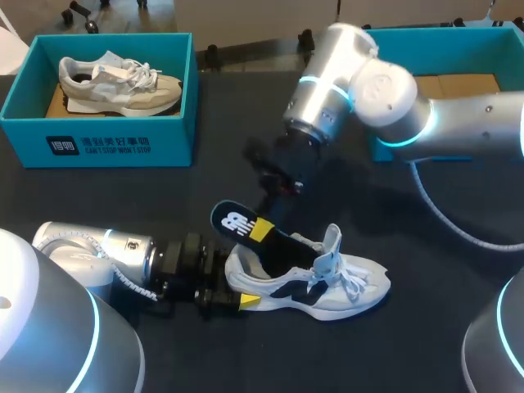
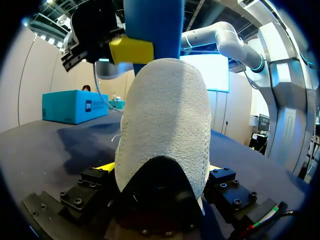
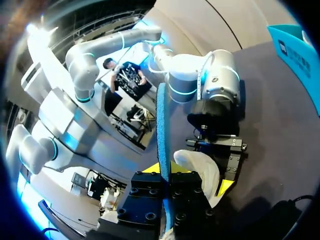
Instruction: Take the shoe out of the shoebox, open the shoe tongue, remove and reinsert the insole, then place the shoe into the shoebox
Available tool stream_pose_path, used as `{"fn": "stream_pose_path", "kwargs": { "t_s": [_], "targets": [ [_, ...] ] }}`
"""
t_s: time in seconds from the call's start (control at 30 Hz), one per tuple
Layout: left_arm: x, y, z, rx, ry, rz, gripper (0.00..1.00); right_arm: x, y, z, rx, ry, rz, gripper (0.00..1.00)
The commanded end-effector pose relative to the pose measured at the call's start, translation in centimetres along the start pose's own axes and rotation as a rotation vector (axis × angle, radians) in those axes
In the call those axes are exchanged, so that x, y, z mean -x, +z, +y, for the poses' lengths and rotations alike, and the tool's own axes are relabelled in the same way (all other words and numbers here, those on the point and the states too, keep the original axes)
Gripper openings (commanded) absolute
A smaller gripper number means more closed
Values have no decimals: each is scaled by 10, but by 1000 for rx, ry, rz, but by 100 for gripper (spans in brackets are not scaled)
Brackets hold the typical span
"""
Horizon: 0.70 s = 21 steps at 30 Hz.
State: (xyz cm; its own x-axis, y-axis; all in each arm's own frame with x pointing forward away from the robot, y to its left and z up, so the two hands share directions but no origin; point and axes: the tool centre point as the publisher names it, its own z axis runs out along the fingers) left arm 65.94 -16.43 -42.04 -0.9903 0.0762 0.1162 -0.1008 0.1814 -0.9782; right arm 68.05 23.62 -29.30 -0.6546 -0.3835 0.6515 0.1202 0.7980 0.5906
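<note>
**Tool state.** The left gripper (image 1: 237, 288) is closed on the heel of the white shoe (image 1: 327, 282). In the left wrist view the heel fills the gap between its 2 yellow tips, with contact on both sides. The right gripper (image 1: 262, 230) is clamped on the dark insole (image 1: 239, 223), which stands edge-on between its fingers in the right wrist view.

**Reason for the holds.** The shoe lies on the black table (image 1: 123, 192), directly ahead of the left gripper with its toe pointing away from it. The left hold looks like a brace that keeps the shoe from sliding or tipping while the insole is worked. The tongue (image 1: 331, 242) stands up and forward, leaving the opening clear. The insole slants across the right gripper: its front end is inside the opening and its heel end is raised above the left gripper. The right gripper pinches it near mid-length, which probably keeps the flexible piece stiff enough to steer. I cannot tell whether it is going in or coming out.

**Containers.**
1. The teal shoebox (image 1: 98, 139) is open and sits well beyond the left gripper. It holds 1 pale shoe (image 1: 123, 82) lying on brown card.
2. A second teal box (image 1: 458, 49) sits behind the right arm and is partly hidden by it. It is open, shows brown card and has no shoe visible in it.

Judged from this, the return of the held shoe to a box is not yet done.
</note>
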Motion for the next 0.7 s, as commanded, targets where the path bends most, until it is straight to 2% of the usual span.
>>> {"fn": "stream_pose_path", "kwargs": {
  "t_s": [0.03,0.43,0.53,0.7],
  "targets": [
    [1,1,2,2,0,-1,0,-3,-5,6,-27,1,-5,0],
    [1,1,2,2,0,-1,0,-3,-5,6,-27,1,-5,0],
    [1,1,2,2,0,-1,0,11,-7,33,24,-83,-18,0],
    [1,1,2,2,0,-1,0,-7,-26,77,24,-124,-61,0]
  ]
}}
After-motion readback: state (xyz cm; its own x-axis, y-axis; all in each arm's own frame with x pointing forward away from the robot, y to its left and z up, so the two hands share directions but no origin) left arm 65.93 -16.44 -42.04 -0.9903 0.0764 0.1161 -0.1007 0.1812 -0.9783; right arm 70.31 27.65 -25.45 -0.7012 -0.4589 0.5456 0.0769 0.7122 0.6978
